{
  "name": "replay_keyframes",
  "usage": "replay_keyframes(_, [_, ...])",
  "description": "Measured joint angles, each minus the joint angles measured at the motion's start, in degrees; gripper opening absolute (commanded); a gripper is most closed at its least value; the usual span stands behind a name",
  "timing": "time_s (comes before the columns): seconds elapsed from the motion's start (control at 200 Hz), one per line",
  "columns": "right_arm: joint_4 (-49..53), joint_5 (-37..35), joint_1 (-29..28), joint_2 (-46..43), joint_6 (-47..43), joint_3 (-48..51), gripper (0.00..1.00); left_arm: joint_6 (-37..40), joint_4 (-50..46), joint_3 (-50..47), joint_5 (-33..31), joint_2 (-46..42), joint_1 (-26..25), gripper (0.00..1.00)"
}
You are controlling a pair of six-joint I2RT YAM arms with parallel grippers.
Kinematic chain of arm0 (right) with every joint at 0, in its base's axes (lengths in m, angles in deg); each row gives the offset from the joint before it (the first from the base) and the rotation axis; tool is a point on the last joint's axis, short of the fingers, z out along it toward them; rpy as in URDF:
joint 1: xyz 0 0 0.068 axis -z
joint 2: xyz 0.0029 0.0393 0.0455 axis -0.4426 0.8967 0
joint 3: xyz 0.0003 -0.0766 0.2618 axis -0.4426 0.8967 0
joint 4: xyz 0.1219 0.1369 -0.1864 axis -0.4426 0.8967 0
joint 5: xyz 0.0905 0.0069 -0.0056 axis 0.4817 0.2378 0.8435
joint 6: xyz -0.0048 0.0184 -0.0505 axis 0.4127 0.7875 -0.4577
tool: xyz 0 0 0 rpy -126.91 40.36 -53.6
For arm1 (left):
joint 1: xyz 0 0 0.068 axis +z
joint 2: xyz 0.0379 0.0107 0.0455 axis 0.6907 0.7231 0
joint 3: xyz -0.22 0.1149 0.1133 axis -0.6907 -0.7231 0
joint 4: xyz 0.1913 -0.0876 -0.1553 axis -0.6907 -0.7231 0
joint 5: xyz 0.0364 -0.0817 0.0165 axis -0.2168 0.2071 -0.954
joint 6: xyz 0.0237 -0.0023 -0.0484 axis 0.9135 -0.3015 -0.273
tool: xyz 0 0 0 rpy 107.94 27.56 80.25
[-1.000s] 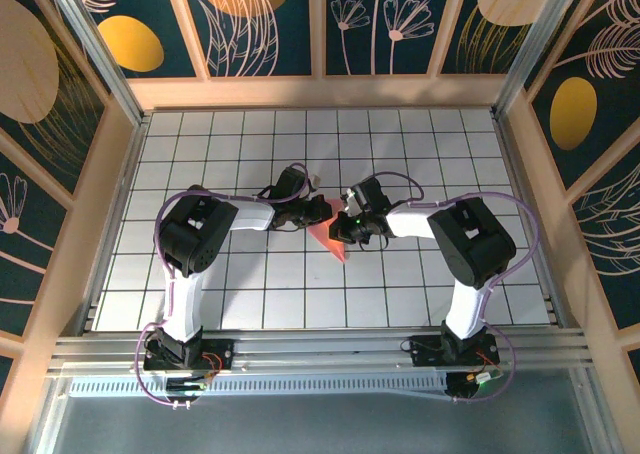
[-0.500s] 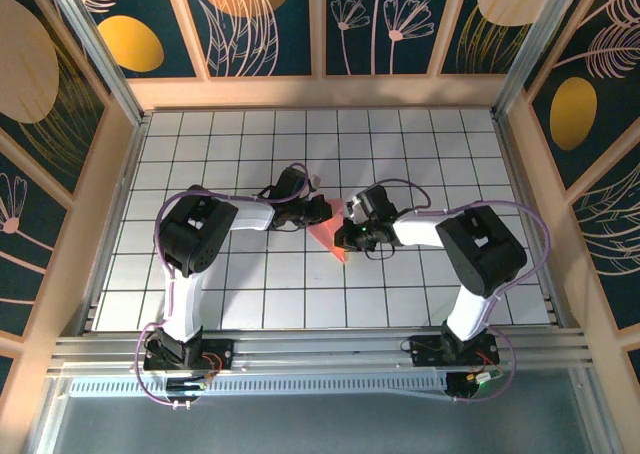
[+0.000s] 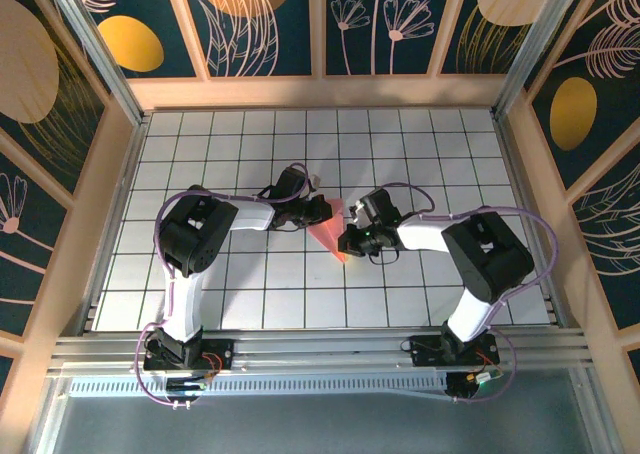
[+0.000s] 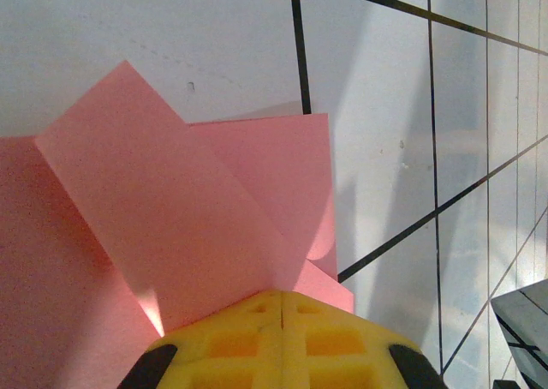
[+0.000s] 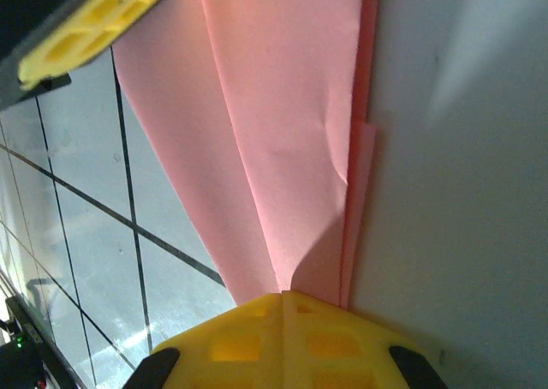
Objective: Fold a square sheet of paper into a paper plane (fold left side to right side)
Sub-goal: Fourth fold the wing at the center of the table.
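nearest of all is the aluminium rail (image 3: 320, 346) that carries both arm bases; everything below is placed from it. beyond the rail, about halfway across the white grid table (image 3: 270, 294) and in line with the gap between the two bases, lies the paper plane (image 3: 328, 236). it is a salmon-pink wedge, already folded narrow, with its point turned back toward the rail.

the right gripper (image 3: 346, 242) sits at the wedge's rail-ward end, on its right edge. its yellow jaws are closed tip to tip, and the wrist view of the same right gripper (image 5: 282, 296) has the layered flaps running in under the tips. whether a ply is nipped between the jaws or only pressed flat, i cannot tell.

a little farther from the rail, the left gripper (image 3: 322, 211) reaches in from the left onto the wide tail end. its jaws are likewise closed together, and its own wrist view shows the tips down on stacked flaps, one of which lifts off the table.

the paper looks very light, thin and limp, though several plies thick and springy at the creases. i judge it would slide easily on the smooth tiles and crumple or tear under a hard drag. the best hold seems to be the thick centre crease or a free flap edge, with one tip pinning the body while the other works.
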Motion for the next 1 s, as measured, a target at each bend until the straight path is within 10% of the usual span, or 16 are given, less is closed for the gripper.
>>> replay_keyframes(0.24, [7.23, 0.59, 0.76, -4.02, -2.60, 0.26, 0.00, -0.48, -0.85, 0.57, -0.02, -0.02, 0.02, 0.06])
replay_keyframes(0.501, [8.17, 1.51, 6.10, -9.62, -5.53, -0.39, 0.31, -1.09, -3.23, 2.60, 0.00, -1.55, 0.22, 0.27])
replay_keyframes(1.001, [-3.96, 5.25, 7.93, -1.22, -13.64, -2.32, 0.48, -0.92, -2.73, -9.25, -7.61, -23.65, 4.68, 0.41])
